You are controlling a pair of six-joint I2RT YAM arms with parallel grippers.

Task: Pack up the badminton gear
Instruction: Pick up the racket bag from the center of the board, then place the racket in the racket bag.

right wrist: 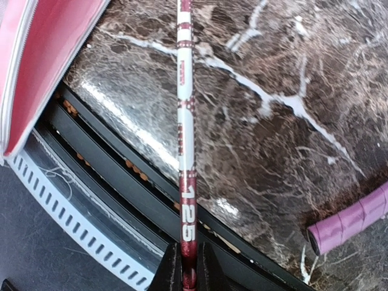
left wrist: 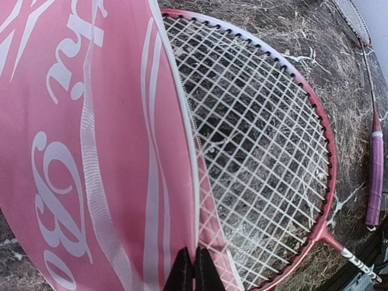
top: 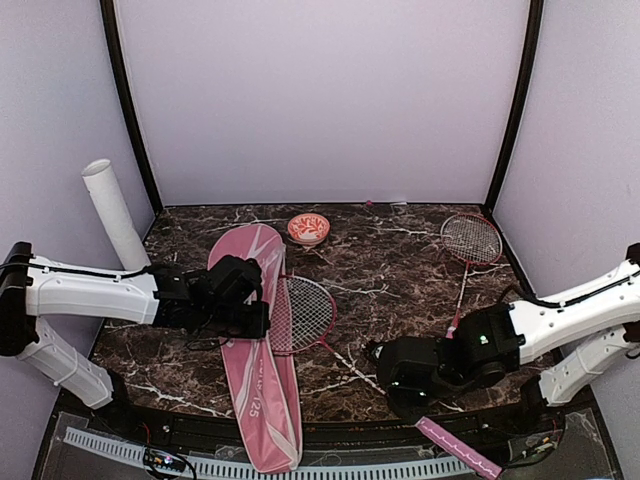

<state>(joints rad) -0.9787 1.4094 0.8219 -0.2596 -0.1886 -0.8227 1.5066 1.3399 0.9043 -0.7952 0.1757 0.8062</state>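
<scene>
A pink racket cover (top: 262, 385) lies lengthwise left of centre, its upper flap (left wrist: 91, 139) raised. My left gripper (top: 255, 322) (left wrist: 194, 271) is shut on that flap's white-piped edge. A red-framed racket head (top: 302, 314) (left wrist: 260, 151) sits partly under the flap. Its shaft (right wrist: 185, 151) runs to my right gripper (top: 400, 395) (right wrist: 186, 270), which is shut on it near the table's front edge; the pink handle (top: 460, 448) sticks out past the edge. A second racket (top: 471, 239) lies at the back right, with its pink handle (right wrist: 351, 221) (left wrist: 376, 176) pointing toward me. A long white tube (top: 115, 215) leans at the left wall.
A small red-and-white patterned bowl (top: 308, 228) stands at the back centre. The dark marble table (top: 400, 290) ends in a black rail and a slotted white cable duct (right wrist: 66, 200) along the front. Pale walls close in the back and both sides.
</scene>
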